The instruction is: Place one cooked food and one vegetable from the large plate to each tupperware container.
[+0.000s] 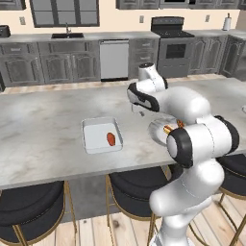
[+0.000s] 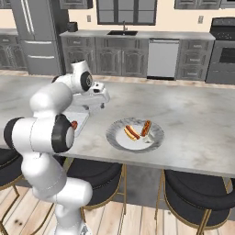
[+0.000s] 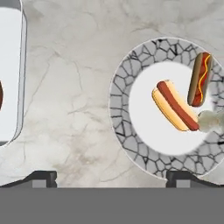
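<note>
Left base view: reddish-orange oval vegetable lies in the shallow pale rectangular tupperware container; two bun-wrapped hot dogs remain on the round grey-marbled large plate; gripper spread, empty

grey cabinets, stove, dishwasher, pale marble island, black stools, wood floor

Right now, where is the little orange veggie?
The vegetable lies inside the tupperware container on the counter, in the left base view left of the large plate with its two hot dogs.
</note>
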Controlling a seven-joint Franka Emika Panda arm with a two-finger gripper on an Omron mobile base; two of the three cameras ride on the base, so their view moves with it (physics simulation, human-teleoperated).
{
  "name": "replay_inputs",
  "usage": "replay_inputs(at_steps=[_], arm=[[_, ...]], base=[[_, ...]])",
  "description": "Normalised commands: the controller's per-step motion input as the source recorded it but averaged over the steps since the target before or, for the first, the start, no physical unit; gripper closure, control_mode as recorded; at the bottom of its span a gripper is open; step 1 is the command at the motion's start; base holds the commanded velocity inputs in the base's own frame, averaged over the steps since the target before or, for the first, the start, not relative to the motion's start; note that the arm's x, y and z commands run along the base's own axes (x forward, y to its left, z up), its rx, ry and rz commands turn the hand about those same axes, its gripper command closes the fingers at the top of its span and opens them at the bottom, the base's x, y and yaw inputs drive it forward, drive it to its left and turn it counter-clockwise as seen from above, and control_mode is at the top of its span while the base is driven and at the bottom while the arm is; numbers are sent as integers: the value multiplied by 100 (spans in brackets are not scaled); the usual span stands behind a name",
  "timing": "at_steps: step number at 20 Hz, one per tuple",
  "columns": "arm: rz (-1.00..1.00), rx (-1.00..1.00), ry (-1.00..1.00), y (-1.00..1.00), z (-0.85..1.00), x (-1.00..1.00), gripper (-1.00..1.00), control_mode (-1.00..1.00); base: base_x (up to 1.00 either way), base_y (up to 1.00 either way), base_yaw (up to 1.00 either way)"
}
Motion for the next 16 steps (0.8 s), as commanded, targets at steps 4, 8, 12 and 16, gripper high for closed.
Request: replay_inputs(at_steps=[4, 8, 12, 16], arm=[[29, 9, -6, -80, 0, -76, -100, -100], [34, 15, -13, -99, -24, -43, -100, -100], [16, -2, 24, -72, -35, 64, -100, -100], [-3, -9, 17, -33, -49, 59, -100, -100]], base=[[0, 0, 0], [0, 0, 0], [0, 0, 0], [0, 0, 0]])
